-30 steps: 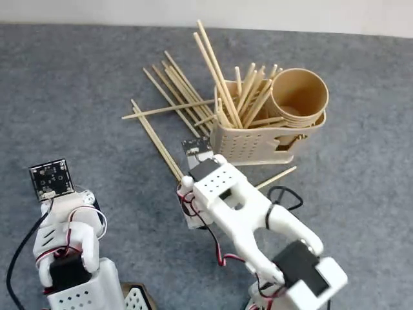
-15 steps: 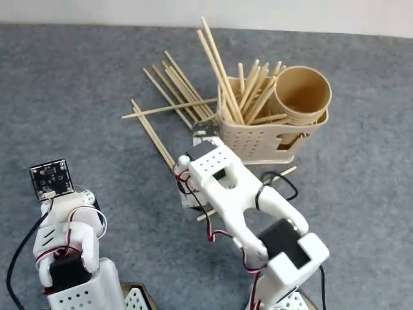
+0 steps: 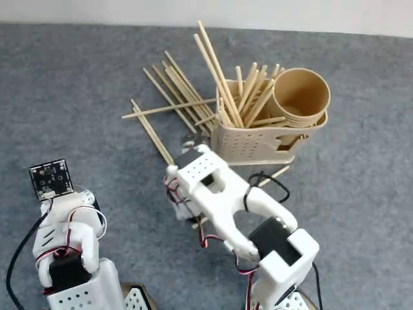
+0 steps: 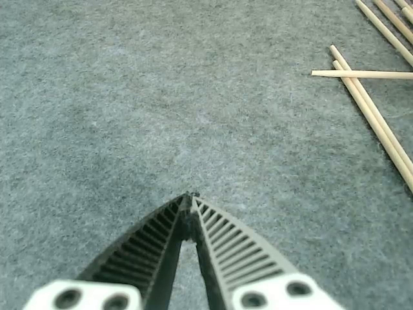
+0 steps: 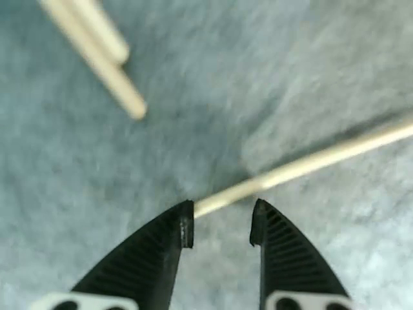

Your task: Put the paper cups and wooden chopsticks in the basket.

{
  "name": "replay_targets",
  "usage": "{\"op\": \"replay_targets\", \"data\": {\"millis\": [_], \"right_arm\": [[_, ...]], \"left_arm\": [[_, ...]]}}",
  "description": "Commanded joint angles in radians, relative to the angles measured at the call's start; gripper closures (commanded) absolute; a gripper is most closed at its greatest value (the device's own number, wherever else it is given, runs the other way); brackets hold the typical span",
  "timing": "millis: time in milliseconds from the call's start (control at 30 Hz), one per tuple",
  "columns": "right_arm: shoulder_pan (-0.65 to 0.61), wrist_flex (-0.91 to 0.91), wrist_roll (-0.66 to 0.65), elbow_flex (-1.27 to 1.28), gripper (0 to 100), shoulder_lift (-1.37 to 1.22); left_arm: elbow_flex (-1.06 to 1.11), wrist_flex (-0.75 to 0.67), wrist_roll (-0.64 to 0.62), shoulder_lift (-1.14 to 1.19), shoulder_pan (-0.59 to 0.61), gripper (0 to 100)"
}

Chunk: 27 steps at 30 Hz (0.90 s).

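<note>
A beige slotted basket (image 3: 251,145) stands at the back of the grey mat, holding stacked paper cups (image 3: 298,97) and several upright chopsticks (image 3: 242,97). Loose chopsticks (image 3: 171,97) lie fanned out to its left. My right arm (image 3: 213,187) hangs over one chopstick (image 3: 277,174) lying in front of the basket. In the right wrist view my right gripper (image 5: 222,223) is open just above the mat, with the end of that chopstick (image 5: 290,169) touching one fingertip. My left gripper (image 4: 191,199) is shut and empty over bare mat, with chopsticks (image 4: 371,106) farther off.
The left arm (image 3: 64,226) stays at the near left corner, well away from the pile. Two more chopstick ends (image 5: 97,39) lie beyond the right gripper. A pale wall edge (image 3: 206,13) borders the mat at the back.
My right arm has moved only slightly, staying low over the chopstick in front of the basket. The left arm has not moved.
</note>
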<state>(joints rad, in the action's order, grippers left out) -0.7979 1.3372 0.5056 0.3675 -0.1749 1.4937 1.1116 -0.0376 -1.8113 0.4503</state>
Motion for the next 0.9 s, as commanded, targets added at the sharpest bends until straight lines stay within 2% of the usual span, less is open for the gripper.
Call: {"op": "replay_targets", "data": {"millis": [0,100,300,433,667,767,867], "right_arm": [[-0.061,0.093,0.000,-0.065,84.6,0.025],[-0.068,0.134,-0.078,-0.107,84.6,0.085],[-0.059,0.237,-0.387,-0.110,84.6,0.274],[-0.021,0.240,-0.700,-0.107,84.7,0.349],[0.062,0.240,-1.347,-0.053,84.6,0.325],[0.070,0.228,-1.479,0.019,84.3,0.298],[0.070,0.153,-1.521,0.070,84.3,0.286]], "left_arm": [[-0.002,-0.020,0.011,-0.008,0.008,100],[-0.002,-0.020,0.011,-0.008,0.008,100],[-0.002,-0.020,0.011,-0.008,0.008,100],[-0.002,-0.020,0.011,-0.008,0.008,100],[-0.002,-0.020,0.011,-0.008,0.008,100],[-0.002,-0.020,0.011,-0.008,0.008,100],[0.010,-0.025,0.011,-0.008,0.008,100]]}}
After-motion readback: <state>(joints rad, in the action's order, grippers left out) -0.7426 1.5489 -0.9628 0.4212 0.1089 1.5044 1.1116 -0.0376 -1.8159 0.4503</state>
